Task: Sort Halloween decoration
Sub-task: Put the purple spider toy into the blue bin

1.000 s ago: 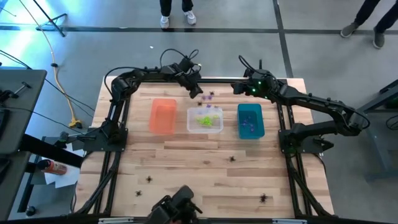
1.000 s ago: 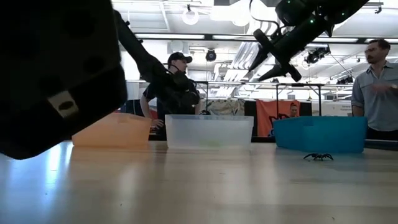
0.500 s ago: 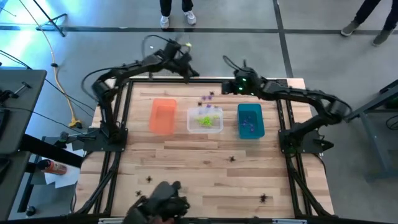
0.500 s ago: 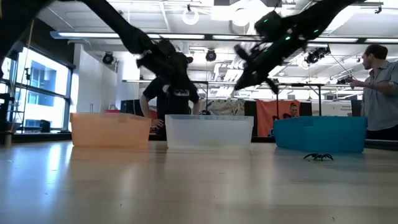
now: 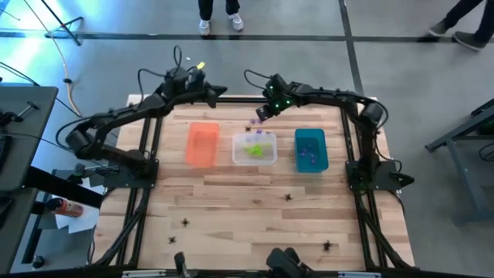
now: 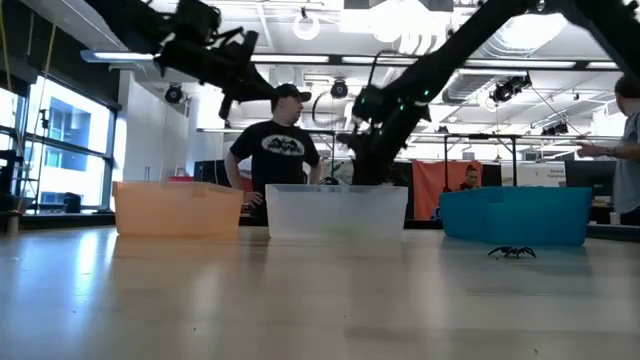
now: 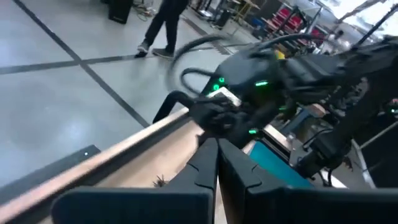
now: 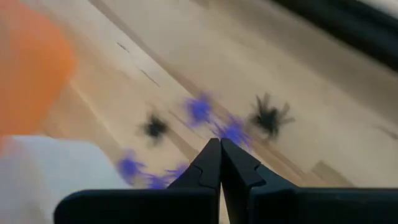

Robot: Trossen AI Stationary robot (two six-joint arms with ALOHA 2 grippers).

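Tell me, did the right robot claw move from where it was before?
Yes. The right gripper slid left from behind the teal bin to behind the clear bin.

I'm looking down on a table of pale wood planks with visible grain, and from the low camera its surface carries a soft sheen. The three bins look like smooth plastic: the orange bin and the teal bin are tinted and translucent, the clear bin frosted and see-through. The arms are matt black, my right gripper shows dull dark plastic fingers pressed together, and the spiders beyond them look like bristly plastic.
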